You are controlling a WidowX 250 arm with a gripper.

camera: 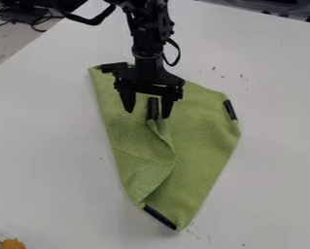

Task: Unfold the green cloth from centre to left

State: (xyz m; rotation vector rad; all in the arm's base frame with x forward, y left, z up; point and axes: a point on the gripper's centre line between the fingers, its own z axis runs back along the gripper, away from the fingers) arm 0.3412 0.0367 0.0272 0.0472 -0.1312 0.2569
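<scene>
One green cloth lies on the white tabletop, partly folded, with a flap on top that reaches from its left side to the middle. The black hand is open, its two fingers well apart, one on each side of the middle black strip. That strip looks like it sits on the corner of the flap, so it seems to be the bit to grab and pull left. The unfolding looks like it has yet to be done. The next job is likely to close on the strip, lift a little and bring it over to the left. The strip is much nearer to one finger than the other, so a crooked close might push it aside or miss it. If the hand goes too low, it could pinch the bottom layer too — then the whole cloth would slide along instead of opening. Too high, and the strip could slip out (cloth is soft and flops back down). A pull that is too low or too short could leave the flap bunched up, or its tip tucked under — and the left side would not lie flat.
</scene>
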